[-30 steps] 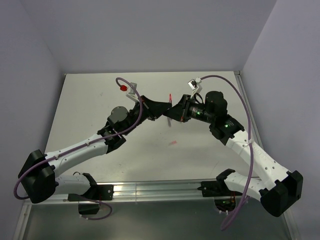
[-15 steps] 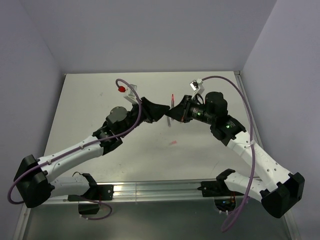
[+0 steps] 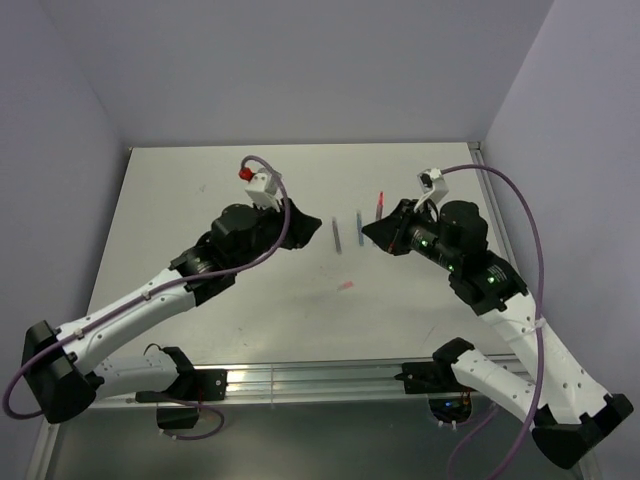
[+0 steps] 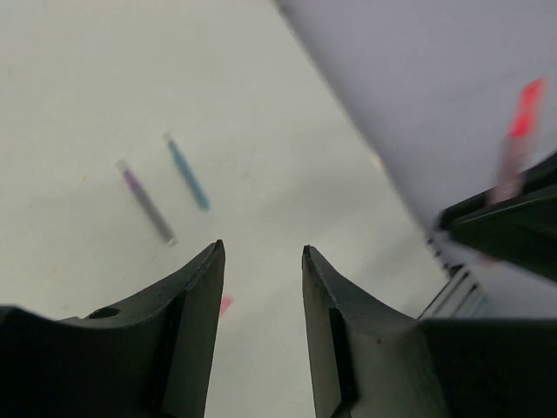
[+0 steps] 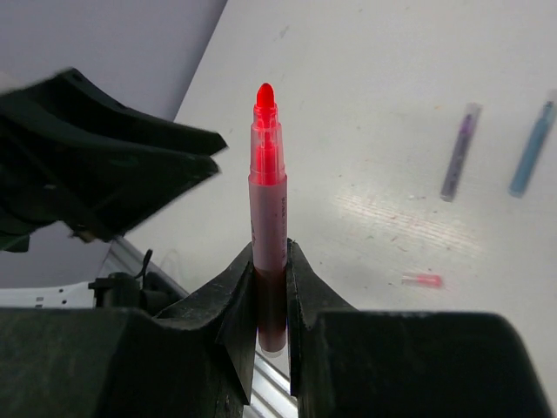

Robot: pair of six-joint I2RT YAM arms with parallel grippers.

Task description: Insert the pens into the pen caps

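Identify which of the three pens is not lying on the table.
The red pen, gripped in the right hand; the dark grey pen and blue pen lie flat on the table.

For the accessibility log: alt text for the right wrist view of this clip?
The right tool grips a red pen upright in frame, tip up. On the pale table behind lie a purplish-grey pen and a blue pen side by side, plus a small pink cap; the left tool sits dark at left.
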